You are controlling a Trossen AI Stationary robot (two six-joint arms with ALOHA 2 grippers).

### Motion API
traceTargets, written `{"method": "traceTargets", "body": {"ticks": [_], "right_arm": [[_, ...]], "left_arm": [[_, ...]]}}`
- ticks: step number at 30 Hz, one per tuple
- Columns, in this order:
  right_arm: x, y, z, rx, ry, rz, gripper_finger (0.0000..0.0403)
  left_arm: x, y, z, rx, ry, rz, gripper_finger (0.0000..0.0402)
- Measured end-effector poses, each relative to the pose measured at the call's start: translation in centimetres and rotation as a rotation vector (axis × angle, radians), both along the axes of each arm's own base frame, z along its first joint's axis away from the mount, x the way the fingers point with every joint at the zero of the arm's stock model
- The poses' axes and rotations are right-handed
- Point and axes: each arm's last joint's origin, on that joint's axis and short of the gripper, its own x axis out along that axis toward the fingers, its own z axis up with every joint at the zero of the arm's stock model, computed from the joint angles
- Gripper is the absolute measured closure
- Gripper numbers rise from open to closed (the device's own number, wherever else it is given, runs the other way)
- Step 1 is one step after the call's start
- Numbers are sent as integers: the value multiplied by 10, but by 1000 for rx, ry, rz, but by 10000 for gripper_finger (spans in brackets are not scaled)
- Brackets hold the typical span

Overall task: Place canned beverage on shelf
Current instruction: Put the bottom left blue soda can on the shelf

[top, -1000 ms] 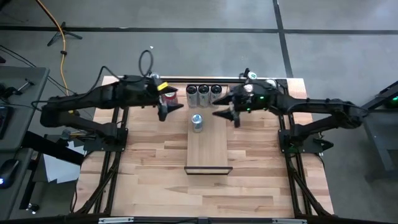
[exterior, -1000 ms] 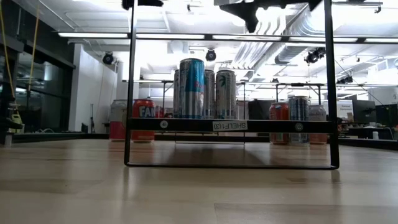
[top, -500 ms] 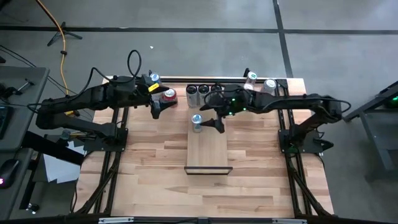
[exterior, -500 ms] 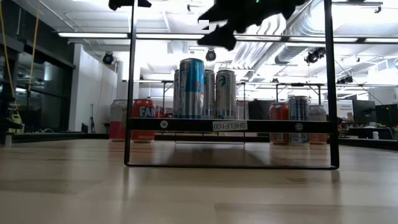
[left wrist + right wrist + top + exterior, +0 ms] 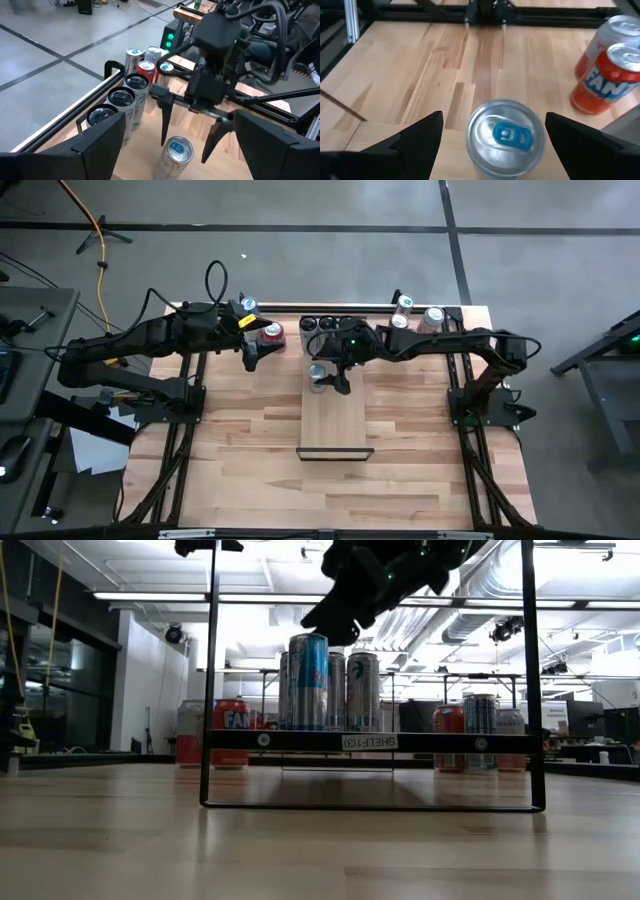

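Right gripper (image 5: 328,374) has swung over the can (image 5: 318,376), fingers spread, seemingly not touching.

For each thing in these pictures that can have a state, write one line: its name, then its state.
Right gripper: open, poised over the blue-tab can, not touching it.
Left gripper: open, empty, beside the orange can.
Blue-tab can: upright, unopened, standing on the shelf's far end.
Shelf: raised above the table, holding four cans.
Three dark-topped cans: upright in a row along the shelf's back edge.
Orange can: upright on the table.
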Motion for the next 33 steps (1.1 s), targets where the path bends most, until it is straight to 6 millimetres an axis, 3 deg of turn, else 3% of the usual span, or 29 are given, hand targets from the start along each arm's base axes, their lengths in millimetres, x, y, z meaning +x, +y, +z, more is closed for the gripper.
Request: {"method": "traceTargets", "body": {"ticks": [10,23,28,33], "right_arm": [[3,-1,-9,-66,23,43,71],[6,1,-18,-21,58,20,185],[-4,3,-11,30,106,-15,185],[-26,9,7,21,178,-86,185]], "left_arm": [[0,0,0,1,2,0,76],[0,0,0,36,16,0,75],[0,1,0,82,31,15,76],[-1,3,1,112,33,64,76]]}}
